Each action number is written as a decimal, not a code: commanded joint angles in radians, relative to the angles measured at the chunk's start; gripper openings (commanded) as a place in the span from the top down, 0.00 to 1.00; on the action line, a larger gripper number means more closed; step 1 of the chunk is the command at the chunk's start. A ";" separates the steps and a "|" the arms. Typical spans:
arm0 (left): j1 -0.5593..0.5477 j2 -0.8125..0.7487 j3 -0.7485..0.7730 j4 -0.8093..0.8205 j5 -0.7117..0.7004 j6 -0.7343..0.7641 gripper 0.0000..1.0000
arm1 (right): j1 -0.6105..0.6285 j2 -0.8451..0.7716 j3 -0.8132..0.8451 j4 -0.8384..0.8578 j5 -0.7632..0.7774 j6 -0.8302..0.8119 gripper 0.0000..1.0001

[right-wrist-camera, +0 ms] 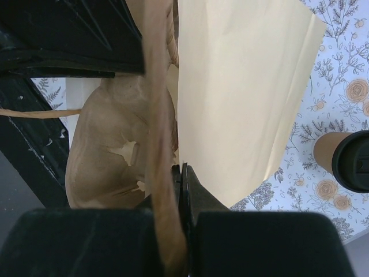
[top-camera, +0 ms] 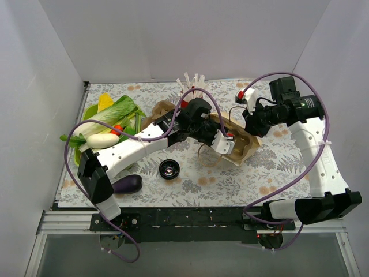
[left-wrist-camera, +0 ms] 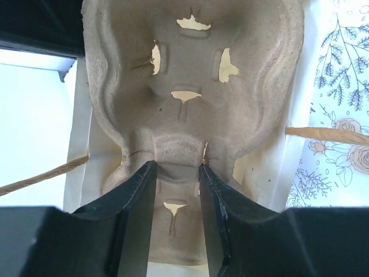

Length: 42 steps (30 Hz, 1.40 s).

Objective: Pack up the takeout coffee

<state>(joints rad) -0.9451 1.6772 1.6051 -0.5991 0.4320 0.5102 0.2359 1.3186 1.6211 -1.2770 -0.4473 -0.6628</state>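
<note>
Left jaws pinch the cup carrier [left-wrist-camera: 190, 104], likely to tuck it in the paper bag [right-wrist-camera: 242, 86] — right jaws clench the bag's rim, steadying it.

Between the black fingers [left-wrist-camera: 138, 196] of the left gripper [left-wrist-camera: 177, 167] the cup carrier [left-wrist-camera: 190, 86] is dull beige, and to its right the tablecloth [left-wrist-camera: 340, 86] is white with grey-blue leaves and tan roses. At the right gripper [right-wrist-camera: 183, 168] the twisted handle [right-wrist-camera: 158, 115] is brown and the bag [right-wrist-camera: 242, 86] pale cream; to its right the coffee cup [right-wrist-camera: 330, 151] is tan with a black lid [right-wrist-camera: 354, 161]
</note>
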 commanded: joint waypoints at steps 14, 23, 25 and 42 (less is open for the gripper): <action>0.074 -0.001 0.073 -0.022 0.129 -0.142 1.00 | 0.005 0.013 0.069 -0.035 0.035 0.017 0.62; 0.074 0.044 0.085 -0.036 0.093 -0.131 1.00 | 0.003 -0.025 0.008 -0.035 0.104 0.028 0.44; 0.074 0.052 0.091 -0.037 0.083 -0.130 1.00 | 0.005 -0.028 -0.003 -0.033 0.117 0.031 0.44; 0.072 0.145 0.170 -0.018 -0.047 -0.116 1.00 | 0.003 -0.045 -0.055 -0.033 0.170 -0.032 0.49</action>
<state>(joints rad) -0.8787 1.8339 1.7229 -0.6422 0.4053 0.3813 0.2363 1.2755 1.5608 -1.2934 -0.2676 -0.6754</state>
